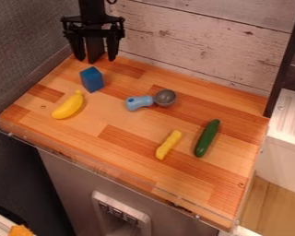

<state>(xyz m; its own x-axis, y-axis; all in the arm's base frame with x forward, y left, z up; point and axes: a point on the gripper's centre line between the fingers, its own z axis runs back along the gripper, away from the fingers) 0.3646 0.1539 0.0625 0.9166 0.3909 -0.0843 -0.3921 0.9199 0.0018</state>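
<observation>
One blue block is sitting on the wooden tabletop, near its back left corner, and it is the thing lying nearest my gripper. The black fingers are hanging behind it, spread well apart, and they are holding nothing. I am judging that any grip on this block would be asking for a wrist turned to its flat faces — fingers astride two opposite sides, not pinching across corners — and a straight, slow descent, since a fingertip catching the top edge could be tipping it. Just in front and to the image's left, the banana is lying close enough that I would be wanting a narrow, upright approach. Further right, the scoop is resting with its grey bowl pointing away from the block. Beyond that, the yellow stick and the green cucumber are lying beside each other without touching, and a clear rim is running along the near edge.
</observation>
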